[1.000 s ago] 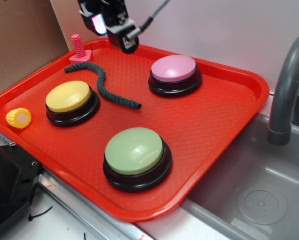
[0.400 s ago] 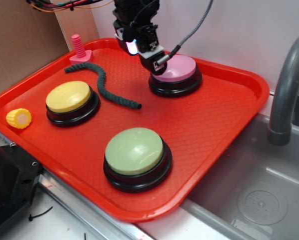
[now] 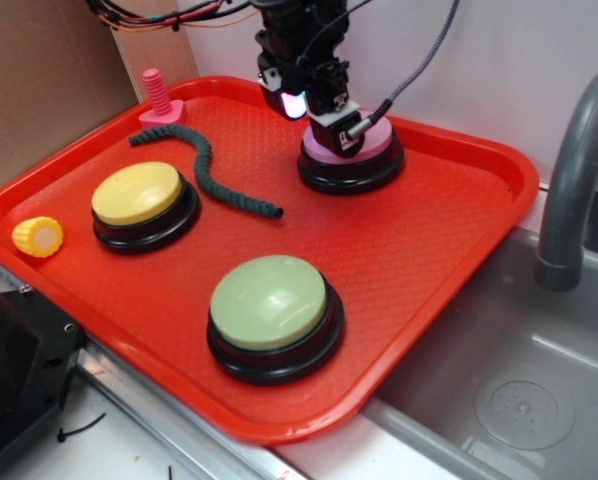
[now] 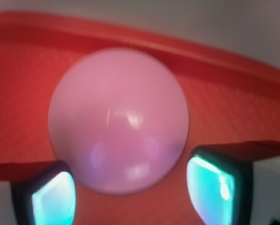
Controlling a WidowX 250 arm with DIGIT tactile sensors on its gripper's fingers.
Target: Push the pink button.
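The pink button [image 3: 375, 146], a pale pink dome on a black base, sits at the back right of the red tray [image 3: 429, 240]. My gripper [image 3: 331, 128] hangs right over its left half and hides part of the dome; whether it touches is unclear. In the wrist view the pink button [image 4: 117, 117] fills the middle, blurred and very close. My gripper [image 4: 135, 197] is open, its two cyan-lit fingers [image 4: 53, 197] standing wide apart on either side of the dome's near edge, with nothing held.
On the tray also stand a yellow button [image 3: 139, 195] at the left and a green button [image 3: 269, 302] at the front. A dark green rope [image 3: 204, 165], a pink bolt [image 3: 159, 100] and a toy corn [image 3: 37, 236] lie nearby. A grey sink [image 3: 509, 380] and faucet [image 3: 579, 170] are to the right.
My gripper has moved right and down from the tray's back edge to a spot directly over the pink button. Nothing else on the tray has shifted.
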